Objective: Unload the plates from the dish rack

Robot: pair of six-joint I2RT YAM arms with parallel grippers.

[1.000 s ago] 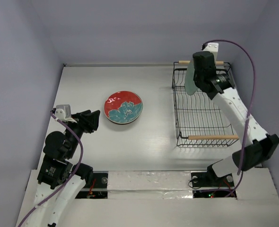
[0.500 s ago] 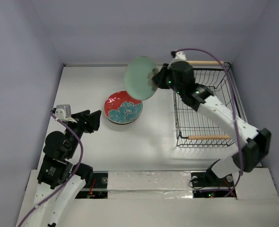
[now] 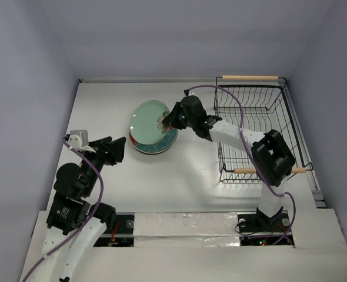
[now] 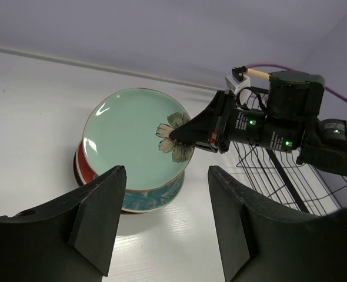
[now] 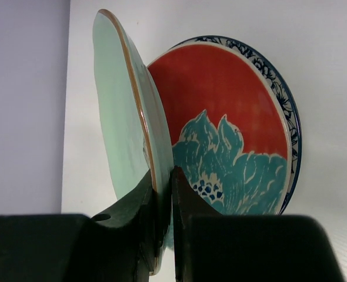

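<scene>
My right gripper is shut on the rim of the pale green plate, holding it tilted just above the stack. The plate also shows in the left wrist view and edge-on in the right wrist view. Under it lies the red plate with teal flowers, its edge showing from above. A blue floral rim peeks out below it. The black wire dish rack at the right holds no plates. My left gripper is open and empty, left of the stack.
The rack's wooden handles run along its far and near ends. The back wall is close behind the rack. My right arm stretches from the rack's near side across to the stack.
My right gripper has carried the pale green plate out of the rack, leftward and down to just over the red plate. The left arm has not moved.
</scene>
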